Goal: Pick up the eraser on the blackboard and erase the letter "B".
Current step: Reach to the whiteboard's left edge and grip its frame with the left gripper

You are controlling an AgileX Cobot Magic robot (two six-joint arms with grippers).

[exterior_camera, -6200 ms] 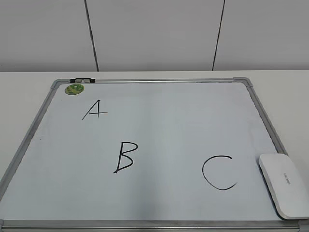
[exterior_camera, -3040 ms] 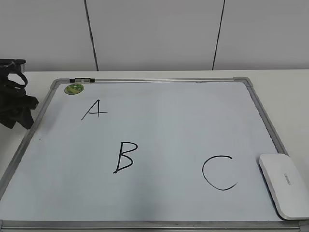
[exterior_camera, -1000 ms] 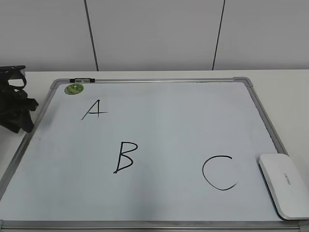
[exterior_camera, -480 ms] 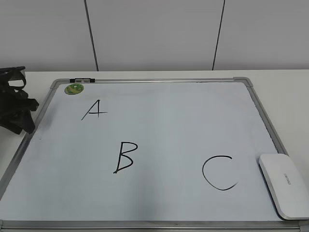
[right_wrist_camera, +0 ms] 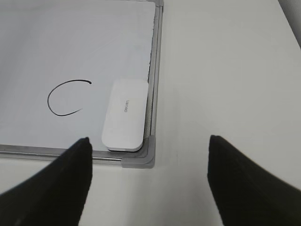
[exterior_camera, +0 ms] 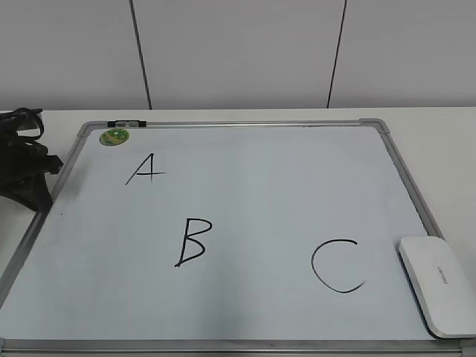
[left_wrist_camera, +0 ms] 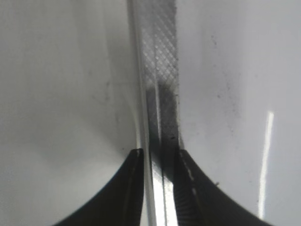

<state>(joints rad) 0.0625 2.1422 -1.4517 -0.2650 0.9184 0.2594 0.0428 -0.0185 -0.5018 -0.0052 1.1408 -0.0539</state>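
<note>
Left gripper (exterior_camera: 26, 175), lowered slightly since before, is being clamped narrowly on the blackboard's (left_wrist_camera: 162, 70) cross-hatched metal frame; right gripper (right_wrist_camera: 148, 176) is being held wide above the smooth white eraser (right_wrist_camera: 125, 114).

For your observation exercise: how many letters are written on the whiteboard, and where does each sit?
3. The A is upper left near the green magnet, the B lower centre, the C lower right beside the eraser.
</note>
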